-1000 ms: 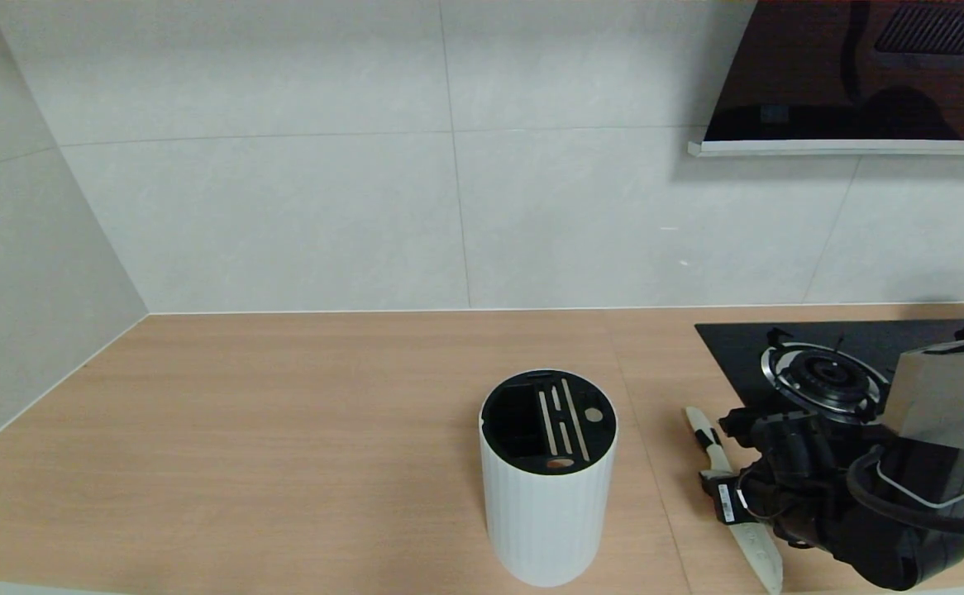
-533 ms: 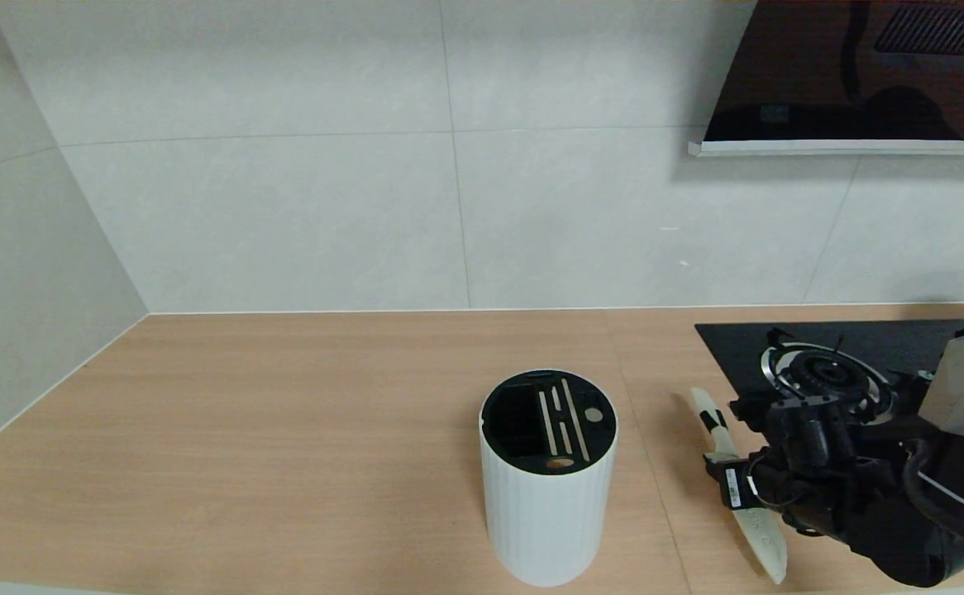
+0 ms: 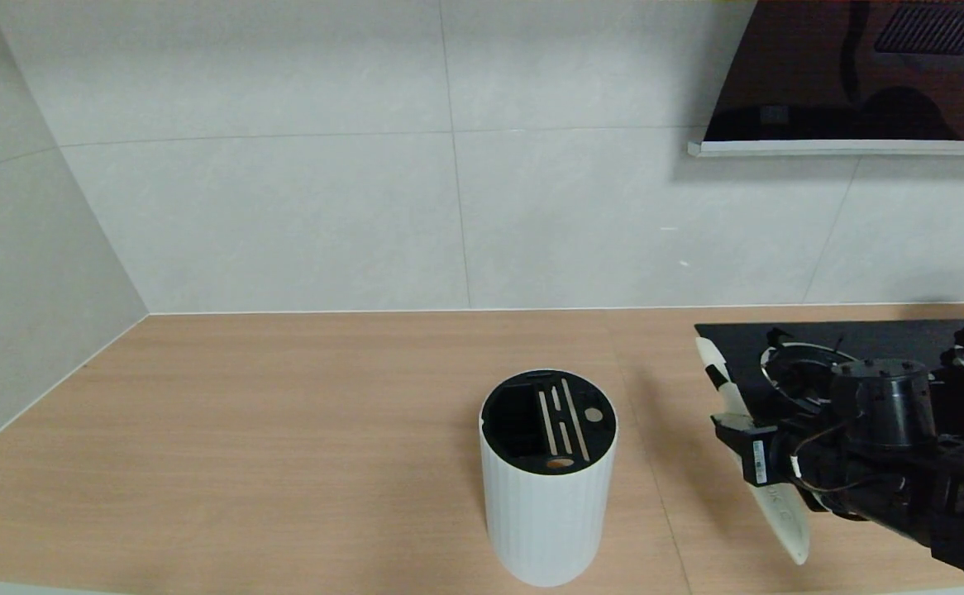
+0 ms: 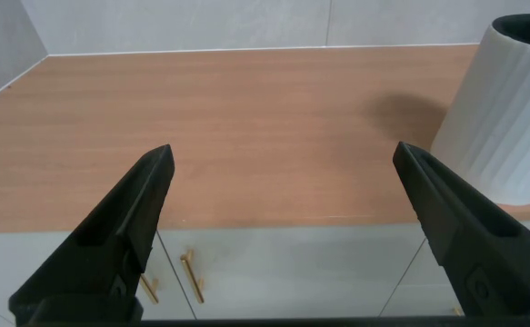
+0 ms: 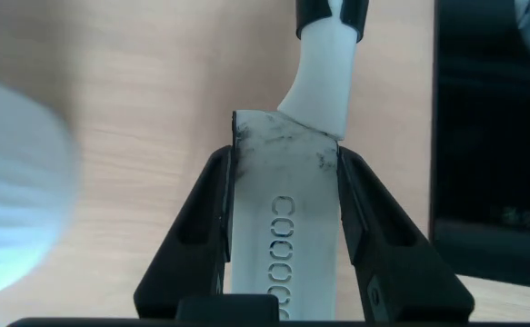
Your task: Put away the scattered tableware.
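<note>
- The bench (image 3: 283,430) has a pale wood-grain face, smooth and matt.
- The holder (image 3: 546,512) has a white, finely ribbed wall that looks like matt plastic. Its top insert is black and matt, with pale slots.
- The knife (image 5: 287,218) has an off-white blade with a dull, ceramic-like finish, smudged dark near the handle. The handle is smooth and white with a black band.
- The right hand (image 5: 285,162) and left hand (image 4: 283,156) have fingers of matt black plastic.
- The wall tiles (image 3: 283,207) are pale grey and smooth, with a faint sheen.
- The hob (image 3: 879,339) is black glass.
- The hood (image 3: 862,74) is dark, glossy and mirror-like.
</note>
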You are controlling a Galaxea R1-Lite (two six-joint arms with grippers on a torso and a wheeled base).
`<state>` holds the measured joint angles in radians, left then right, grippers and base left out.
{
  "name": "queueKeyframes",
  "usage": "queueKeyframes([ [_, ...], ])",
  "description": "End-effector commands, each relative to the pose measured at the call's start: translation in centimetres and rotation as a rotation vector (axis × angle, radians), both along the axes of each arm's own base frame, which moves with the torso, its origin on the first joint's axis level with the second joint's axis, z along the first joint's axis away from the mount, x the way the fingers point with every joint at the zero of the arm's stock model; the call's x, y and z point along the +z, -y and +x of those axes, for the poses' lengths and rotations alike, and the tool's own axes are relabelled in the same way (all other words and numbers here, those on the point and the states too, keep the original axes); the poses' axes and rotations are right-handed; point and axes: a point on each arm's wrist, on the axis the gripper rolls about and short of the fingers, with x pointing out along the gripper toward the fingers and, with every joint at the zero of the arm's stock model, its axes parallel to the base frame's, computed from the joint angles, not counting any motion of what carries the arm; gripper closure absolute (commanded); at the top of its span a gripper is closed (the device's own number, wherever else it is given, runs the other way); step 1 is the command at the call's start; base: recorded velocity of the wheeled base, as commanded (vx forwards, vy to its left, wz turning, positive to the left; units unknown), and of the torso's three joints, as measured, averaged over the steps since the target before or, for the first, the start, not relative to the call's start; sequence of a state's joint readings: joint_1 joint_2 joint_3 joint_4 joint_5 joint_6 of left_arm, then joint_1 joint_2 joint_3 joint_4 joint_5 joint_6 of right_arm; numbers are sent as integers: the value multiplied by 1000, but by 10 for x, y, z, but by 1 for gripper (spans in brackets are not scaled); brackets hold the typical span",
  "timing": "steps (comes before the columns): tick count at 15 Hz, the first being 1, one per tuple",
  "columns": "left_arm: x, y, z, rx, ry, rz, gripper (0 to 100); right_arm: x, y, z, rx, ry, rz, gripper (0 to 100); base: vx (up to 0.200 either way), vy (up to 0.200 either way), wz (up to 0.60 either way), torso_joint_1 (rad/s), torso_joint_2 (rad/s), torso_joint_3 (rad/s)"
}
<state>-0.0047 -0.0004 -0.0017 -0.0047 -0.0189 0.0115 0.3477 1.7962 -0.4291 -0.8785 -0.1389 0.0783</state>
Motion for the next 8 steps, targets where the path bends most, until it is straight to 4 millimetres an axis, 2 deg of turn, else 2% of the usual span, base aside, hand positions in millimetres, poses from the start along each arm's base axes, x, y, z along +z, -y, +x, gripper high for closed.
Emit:
queueKeyframes([
  [1, 2, 0, -1, -4, 9, 2, 0, 17, 0, -9, 12, 59, 18, 100, 0, 0, 0, 0, 0, 0],
  [3, 17, 0, -6, -18, 53, 0, 0, 18, -2, -9, 16, 65, 19, 100, 0, 0, 0, 0, 0, 0],
  [6, 34, 4, -10, -171, 14, 0, 0, 25, -5, -13, 28, 80, 24, 100, 0, 0, 0, 0, 0, 0],
  [7, 44, 5, -9, -217, -20, -7, 0, 31, -6, -12, 33, 79, 23, 100, 0, 0, 0, 0, 0, 0],
  [8, 62, 6, 2, -251, -89, -19, 0, 47, -9, -12, 39, 89, 34, 100, 0, 0, 0, 0, 0, 0],
])
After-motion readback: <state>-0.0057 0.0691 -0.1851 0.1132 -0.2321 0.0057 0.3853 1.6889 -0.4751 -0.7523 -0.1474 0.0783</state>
